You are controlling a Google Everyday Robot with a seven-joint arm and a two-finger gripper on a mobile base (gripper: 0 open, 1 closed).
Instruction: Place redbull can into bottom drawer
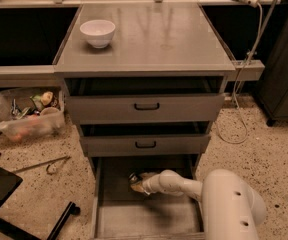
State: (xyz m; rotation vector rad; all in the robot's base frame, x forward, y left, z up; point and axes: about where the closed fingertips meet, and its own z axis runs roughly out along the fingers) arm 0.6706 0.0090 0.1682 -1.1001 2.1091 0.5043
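Note:
The bottom drawer (pixel 149 219) is pulled out under the grey cabinet, showing its flat grey floor. My arm reaches down into it from the lower right. My gripper (pixel 138 183) is low over the back part of the drawer floor, just under the middle drawer's front. A small shiny, dark and silvery shape at the gripper's tip looks like the redbull can (pixel 133 177). It is close to the drawer floor, and I cannot tell whether it rests on it.
A white bowl (pixel 98 32) stands on the cabinet top at the left. The two upper drawers (pixel 146 106) with black handles are slightly open. A clear bin of clutter (pixel 26 114) and a hook-shaped tool (pixel 49 165) lie on the floor at the left. A cable (pixel 236 109) hangs at the right.

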